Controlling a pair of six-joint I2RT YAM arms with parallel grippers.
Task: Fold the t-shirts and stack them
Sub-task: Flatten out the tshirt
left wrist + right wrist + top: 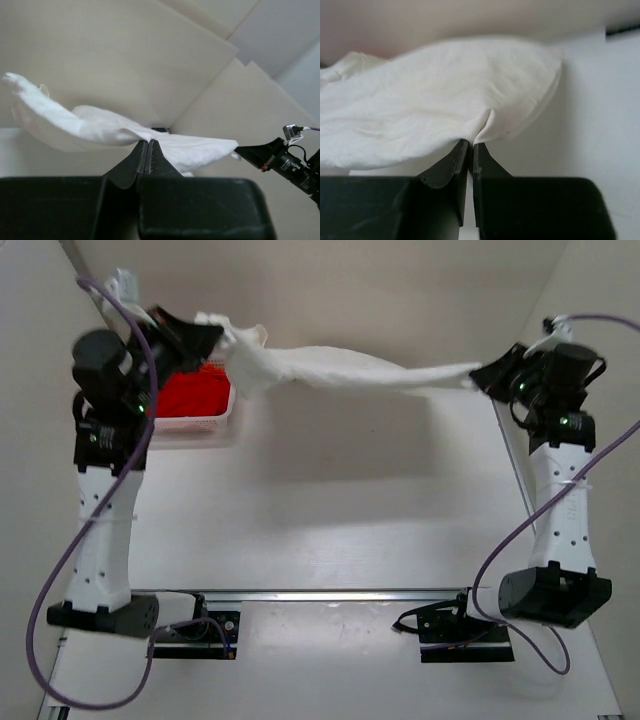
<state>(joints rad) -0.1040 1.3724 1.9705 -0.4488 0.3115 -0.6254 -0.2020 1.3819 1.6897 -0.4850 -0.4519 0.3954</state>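
Observation:
A large white t-shirt [340, 370] hangs stretched in the air across the back of the table between both grippers. My left gripper [215, 340] is shut on its left end, above the basket. My right gripper [482, 375] is shut on its right end. In the left wrist view the jaws [147, 142] pinch the white cloth [90, 127], with the right gripper [260, 152] at the far end. In the right wrist view the jaws [470, 144] pinch a fold of the shirt [435, 100]. A bright red t-shirt [190, 395] lies in the basket.
A white plastic lattice basket [225, 422] stands at the back left under my left gripper. The white table [330, 520] lies below the hanging shirt. Beige walls enclose the back and sides. Cables hang by both arms.

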